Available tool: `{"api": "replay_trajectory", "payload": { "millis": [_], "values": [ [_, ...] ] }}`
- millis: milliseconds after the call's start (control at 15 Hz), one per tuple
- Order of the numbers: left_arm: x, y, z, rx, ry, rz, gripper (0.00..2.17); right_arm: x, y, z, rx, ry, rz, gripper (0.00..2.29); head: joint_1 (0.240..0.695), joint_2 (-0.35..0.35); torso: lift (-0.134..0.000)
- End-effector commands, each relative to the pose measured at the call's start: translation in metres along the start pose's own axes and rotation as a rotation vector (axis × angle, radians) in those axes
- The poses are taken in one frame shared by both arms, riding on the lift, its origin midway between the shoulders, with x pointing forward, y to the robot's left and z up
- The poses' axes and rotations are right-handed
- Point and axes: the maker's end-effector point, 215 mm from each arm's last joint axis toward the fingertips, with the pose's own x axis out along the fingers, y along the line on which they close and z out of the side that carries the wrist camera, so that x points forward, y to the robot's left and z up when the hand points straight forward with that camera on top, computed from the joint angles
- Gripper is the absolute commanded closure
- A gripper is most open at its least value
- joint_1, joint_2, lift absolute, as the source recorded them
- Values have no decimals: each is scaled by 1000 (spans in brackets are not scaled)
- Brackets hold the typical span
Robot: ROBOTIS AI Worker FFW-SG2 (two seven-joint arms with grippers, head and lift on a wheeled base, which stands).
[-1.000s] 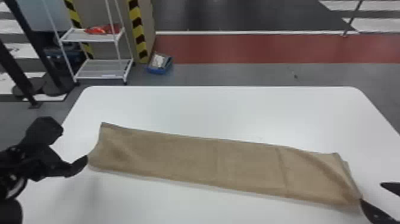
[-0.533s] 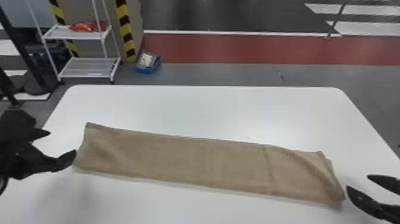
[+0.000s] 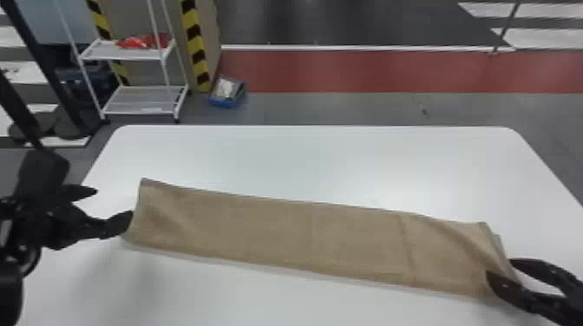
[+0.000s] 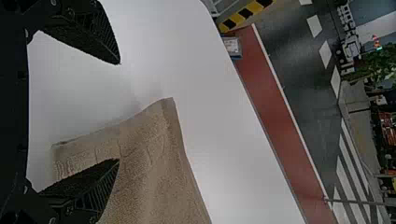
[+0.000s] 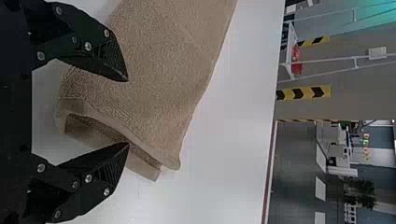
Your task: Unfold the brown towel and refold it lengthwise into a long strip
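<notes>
1. The brown towel (image 3: 269, 229) lay on the desk (image 3: 303, 160), its long axis stretching from the left pincer (image 3: 114, 203) to the right pincer (image 3: 499, 266).
2. Each had its 2 fingers apart.
3. The right looked nearer, overlapping its end.

We count one brown towel (image 3: 269, 234), one table (image 3: 325, 160), one white rack (image 3: 143, 97), one blue box (image 3: 223, 103) and two grippers (image 3: 114, 201).
</notes>
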Motion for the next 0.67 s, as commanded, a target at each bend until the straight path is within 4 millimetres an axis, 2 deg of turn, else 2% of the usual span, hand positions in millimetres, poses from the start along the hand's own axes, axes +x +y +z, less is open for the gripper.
{"api": "replay_trajectory", "payload": {
  "millis": [0,67,200,267,400,600],
  "values": [
    [0,2,1,4,0,4,151,2,4,-4,16,16,12,647,695,13,-123],
    [1,5,5,3,-4,6,151,2,5,-6,21,19,17,657,695,17,-123],
    [10,10,16,-17,-21,-1,151,0,7,-9,23,25,21,917,695,21,-123],
    [18,11,21,-53,-31,-16,147,-1,8,-10,22,26,22,977,695,23,-123],
    [33,3,19,-194,-4,-81,147,-3,8,-10,23,21,21,1268,695,20,-123],
    [53,2,24,-299,37,-135,272,-10,5,-7,15,4,12,1268,695,8,-123]
  ]
}}
